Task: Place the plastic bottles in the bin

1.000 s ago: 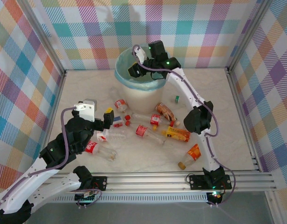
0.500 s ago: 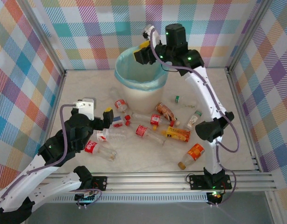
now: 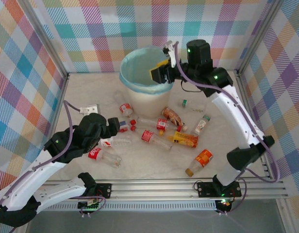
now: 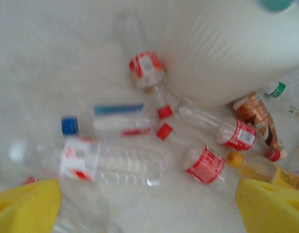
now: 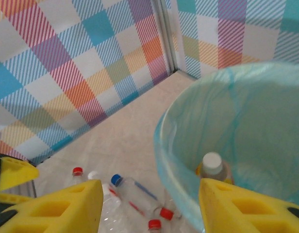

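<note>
Seen from above, the plastic bottles point(image 3: 157, 139) lie on their sides across the middle of the pale table point(image 3: 86, 92), their long axes at mixed angles. An orange-labelled bottle point(image 3: 200, 161) at lower right lies diagonally, cap toward the lower left. The bin point(image 3: 142, 102) stands upright at upper centre, and the right wrist view shows a white-capped bottle point(image 5: 213, 167) cap-up inside it. The left gripper point(image 4: 149, 204) hangs over the bottles, fingers spread wide, empty. The right gripper point(image 5: 152, 206), by the bin's rim, is partly spread, empty
</note>
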Controlling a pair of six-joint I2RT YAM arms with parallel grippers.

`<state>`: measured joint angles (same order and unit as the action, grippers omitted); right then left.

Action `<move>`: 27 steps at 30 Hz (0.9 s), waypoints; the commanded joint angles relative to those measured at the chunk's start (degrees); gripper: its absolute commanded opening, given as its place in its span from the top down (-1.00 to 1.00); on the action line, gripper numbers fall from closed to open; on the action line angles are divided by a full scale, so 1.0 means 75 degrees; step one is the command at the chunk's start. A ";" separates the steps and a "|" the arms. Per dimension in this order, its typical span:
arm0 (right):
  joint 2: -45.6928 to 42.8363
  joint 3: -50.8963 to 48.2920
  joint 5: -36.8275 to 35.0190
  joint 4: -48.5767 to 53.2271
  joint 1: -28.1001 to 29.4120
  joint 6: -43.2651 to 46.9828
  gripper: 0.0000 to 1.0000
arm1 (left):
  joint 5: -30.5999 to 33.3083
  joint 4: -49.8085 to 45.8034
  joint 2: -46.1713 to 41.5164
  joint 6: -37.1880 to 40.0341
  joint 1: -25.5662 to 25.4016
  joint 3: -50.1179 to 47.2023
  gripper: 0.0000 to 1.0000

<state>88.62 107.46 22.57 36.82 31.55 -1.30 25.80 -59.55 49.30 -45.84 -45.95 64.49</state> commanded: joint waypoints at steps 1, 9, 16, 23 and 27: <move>-0.0763 -0.0939 -0.0077 -0.0596 0.0047 -0.0248 -0.10 | -0.1114 -0.0957 0.0011 -0.2457 0.0072 -0.0601 -0.84; -0.1793 -0.2691 -0.0349 -0.0661 0.0047 -0.0382 -0.13 | -0.1381 -0.0404 -0.0431 -0.4554 0.0069 -0.2254 -0.85; -0.2019 -0.3371 -0.0150 -0.0718 0.0047 -0.0689 -0.15 | -0.1998 0.0040 0.0095 -0.5484 0.0101 -0.3139 -0.82; -0.1914 -0.3567 -0.0114 -0.0888 0.0047 -0.0905 -0.16 | -0.2410 0.1104 0.0472 -0.5887 0.0157 -0.4039 -0.77; -0.1833 -0.3577 -0.0112 -0.0880 0.0047 -0.0911 -0.16 | -0.2404 0.1420 0.0650 -0.5884 0.0287 -0.4298 -0.71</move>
<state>74.89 80.77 20.58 32.10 31.59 -7.14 8.36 -51.55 53.69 -88.51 -44.77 33.58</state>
